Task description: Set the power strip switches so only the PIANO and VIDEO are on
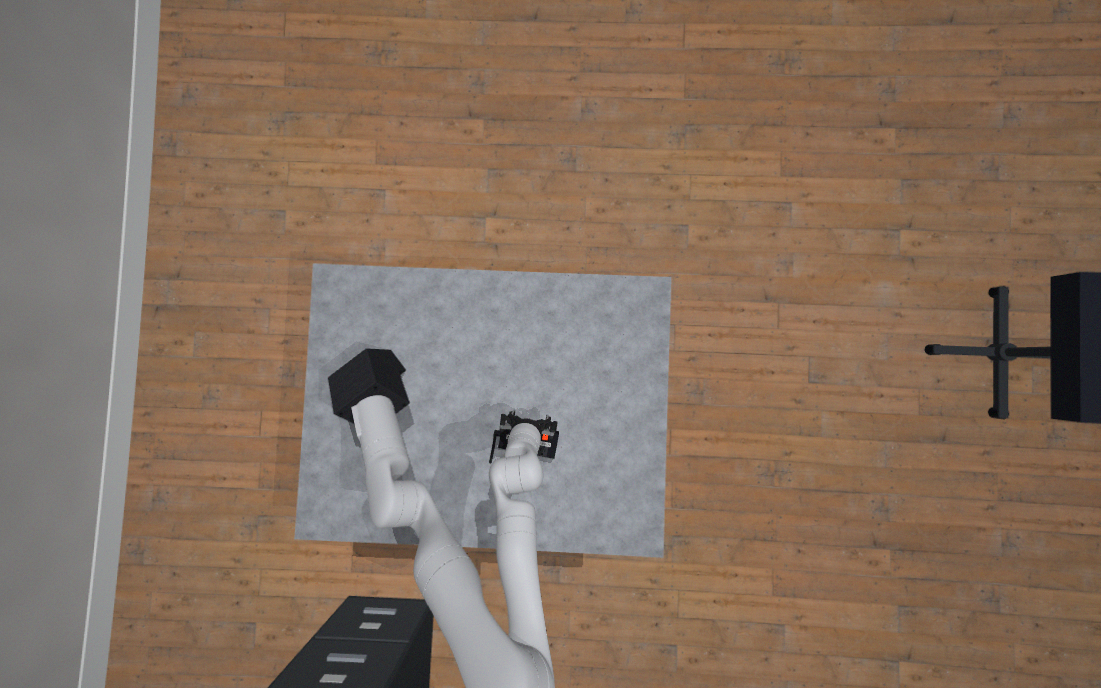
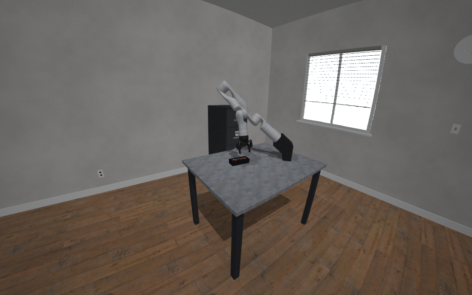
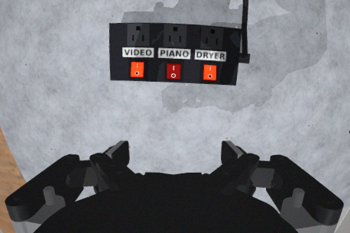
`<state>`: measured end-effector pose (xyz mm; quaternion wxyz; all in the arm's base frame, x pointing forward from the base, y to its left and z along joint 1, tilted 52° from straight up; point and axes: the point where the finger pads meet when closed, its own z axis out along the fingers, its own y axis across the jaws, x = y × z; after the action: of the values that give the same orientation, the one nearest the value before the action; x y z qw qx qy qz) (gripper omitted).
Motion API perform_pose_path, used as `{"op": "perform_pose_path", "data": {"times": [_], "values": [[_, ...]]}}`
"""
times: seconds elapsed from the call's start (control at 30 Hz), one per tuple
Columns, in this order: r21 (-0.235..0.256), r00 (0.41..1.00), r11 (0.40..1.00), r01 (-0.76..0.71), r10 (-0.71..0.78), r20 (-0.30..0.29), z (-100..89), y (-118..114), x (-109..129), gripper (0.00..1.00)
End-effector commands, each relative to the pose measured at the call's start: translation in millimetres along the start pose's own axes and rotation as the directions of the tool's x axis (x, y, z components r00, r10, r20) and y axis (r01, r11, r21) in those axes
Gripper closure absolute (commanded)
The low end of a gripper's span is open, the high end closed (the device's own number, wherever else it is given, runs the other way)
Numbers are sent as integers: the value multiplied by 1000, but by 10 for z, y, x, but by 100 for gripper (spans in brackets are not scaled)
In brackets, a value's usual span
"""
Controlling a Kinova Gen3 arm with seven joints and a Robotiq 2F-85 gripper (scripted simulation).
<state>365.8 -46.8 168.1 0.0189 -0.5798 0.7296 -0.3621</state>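
A black power strip [image 3: 174, 53] lies flat on the grey table, face up, with three sockets labelled VIDEO, PIANO and DRYER. The VIDEO switch [image 3: 137, 70] and the DRYER switch [image 3: 209, 72] glow bright orange-red. The PIANO switch [image 3: 173, 72] is a darker red. A short black cord stub [image 3: 244, 28] sticks out at the strip's DRYER end. My gripper [image 3: 175, 151] is open and empty, hovering above the table on the switch side of the strip. The strip also shows in the exterior view [image 2: 239, 160], with the gripper [image 2: 244, 147] above and behind it. In the top view the gripper [image 1: 525, 429] covers most of the strip.
The arm's black base [image 1: 367, 382] stands on the table's left part. A black filing cabinet [image 2: 222, 128] stands behind the table. A black stand and box [image 1: 1076, 348] are on the floor far to the right.
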Motion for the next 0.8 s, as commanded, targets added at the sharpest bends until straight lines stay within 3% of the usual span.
{"op": "perform_pose_path", "data": {"times": [0.0, 0.33, 0.37, 0.6, 0.63, 0.77], "values": [[1, 1000, 1000, 0, 0, -1, -1, -2, -2, 0], [2, 999, 1000, -20, 20, -35, 14, -20, 53, 0], [4, 997, 999, -41, 41, -71, 28, -35, 109, 0], [4, 997, 999, -41, 41, -71, 28, -35, 109, 0], [8, 991, 998, -67, 68, -115, 41, -52, 176, 0], [8, 991, 998, -67, 68, -115, 41, -52, 176, 0]]}}
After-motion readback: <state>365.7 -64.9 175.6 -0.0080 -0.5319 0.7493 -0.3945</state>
